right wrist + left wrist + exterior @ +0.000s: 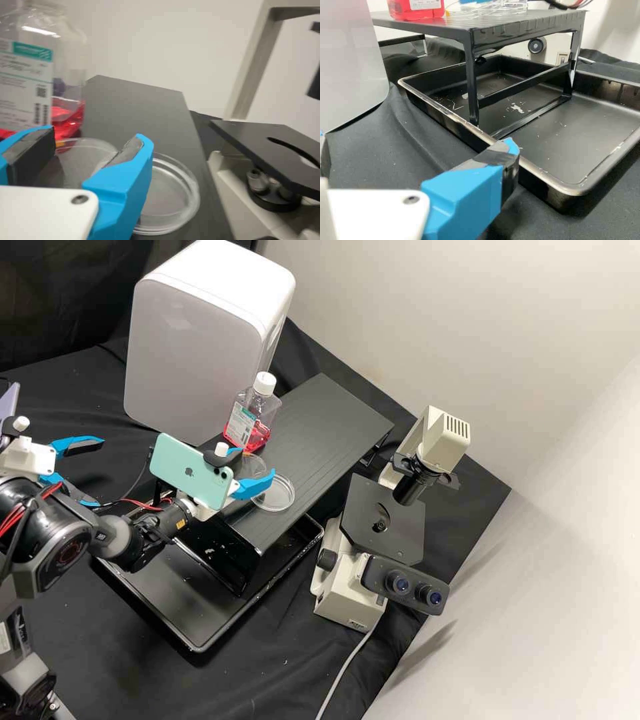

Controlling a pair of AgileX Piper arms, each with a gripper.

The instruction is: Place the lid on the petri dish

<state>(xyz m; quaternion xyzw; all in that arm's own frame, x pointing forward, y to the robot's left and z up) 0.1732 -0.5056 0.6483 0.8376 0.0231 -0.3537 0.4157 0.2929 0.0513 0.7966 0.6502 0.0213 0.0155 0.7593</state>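
Clear round plastic lid (82,159) lies flat on the black raised stand (320,427), between my right fingers (125,175). These are spread either side of it; cannot tell if the pads touch its rim. Clear shallow petri dish (170,195) sits just beside the lid, beyond one finger, away from the pink-filled flask (250,417). Carry likely goes sideways, toward the white microscope (373,553). Left fingers (73,445), spread and empty, hang well apart; right arm is nearer.
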